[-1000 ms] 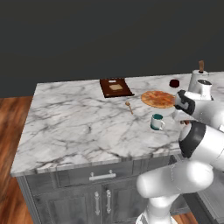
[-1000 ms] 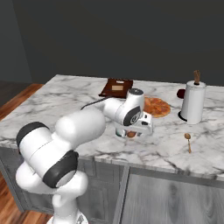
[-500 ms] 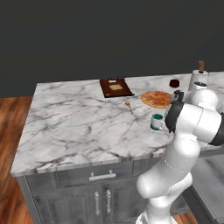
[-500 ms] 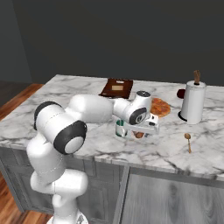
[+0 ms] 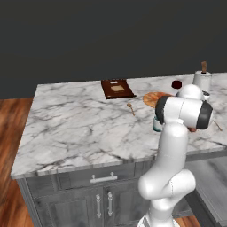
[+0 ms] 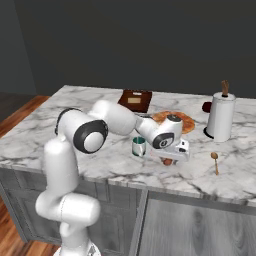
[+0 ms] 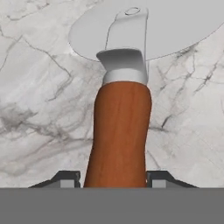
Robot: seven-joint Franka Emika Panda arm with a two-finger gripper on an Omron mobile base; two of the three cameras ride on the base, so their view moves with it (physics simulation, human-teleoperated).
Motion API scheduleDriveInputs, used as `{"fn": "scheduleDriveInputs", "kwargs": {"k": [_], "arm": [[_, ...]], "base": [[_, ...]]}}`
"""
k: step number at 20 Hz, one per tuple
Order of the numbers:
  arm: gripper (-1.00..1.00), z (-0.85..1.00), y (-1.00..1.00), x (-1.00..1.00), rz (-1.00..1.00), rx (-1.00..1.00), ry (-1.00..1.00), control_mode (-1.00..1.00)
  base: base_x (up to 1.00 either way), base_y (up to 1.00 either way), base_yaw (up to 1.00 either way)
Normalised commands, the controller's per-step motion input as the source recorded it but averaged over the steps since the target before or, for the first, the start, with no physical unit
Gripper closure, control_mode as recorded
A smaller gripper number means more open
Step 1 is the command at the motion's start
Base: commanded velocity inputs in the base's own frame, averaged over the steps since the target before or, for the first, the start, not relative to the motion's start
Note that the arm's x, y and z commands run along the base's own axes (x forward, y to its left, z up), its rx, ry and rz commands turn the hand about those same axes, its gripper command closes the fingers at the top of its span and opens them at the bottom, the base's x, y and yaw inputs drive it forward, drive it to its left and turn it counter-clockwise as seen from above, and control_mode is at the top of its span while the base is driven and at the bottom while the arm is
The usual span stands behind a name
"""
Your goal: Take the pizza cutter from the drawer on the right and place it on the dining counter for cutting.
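The pizza cutter [image 7: 120, 131] has a brown wooden handle and a round steel blade [image 7: 175, 26]. My gripper [image 7: 113, 177] is shut on the handle, one fingertip on each side. The blade hangs just over the white marble of the dining counter [image 7: 39, 87]. In the right base view my gripper [image 6: 173, 151] is low over the dining counter [image 6: 50, 135] near its front edge, with the end of the pizza cutter [image 6: 167, 161] showing below it. The drawer [image 6: 200, 225] stands pulled out under that edge, its grey inside showing; it also appears as the drawer [image 5: 210, 181].
A green mug [image 6: 138, 146] stands just left of my hand. A pizza [image 6: 172, 120] lies behind it. A paper towel holder [image 6: 220, 116] and a wooden spoon [image 6: 215, 161] are to the right. A brown board [image 6: 135, 100] and a dark red cup [image 6: 207, 106] sit further back.
The arm has swung and its elbow has risen. My hand with the pizza cutter has moved a little to the right and lower over the counter.
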Motion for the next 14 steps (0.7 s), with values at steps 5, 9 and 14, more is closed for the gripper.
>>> {"fn": "scheduleDriveInputs", "kwargs": {"k": [5, 9, 14], "arm": [[1.0, -0.33, 0.0, 0.18, 0.0, 0.0, 0.0, -1.0], [1.0, -0.15, 0.0, 0.08, 0.0, 0.0, 0.0, -1.0], [1.0, -0.09, 0.0, 0.33, 0.0, 0.0, 0.0, -1.0]], "base": [[0.0, 0.0, 0.0], [0.0, 0.0, 0.0], [0.0, 0.0, 0.0]]}}
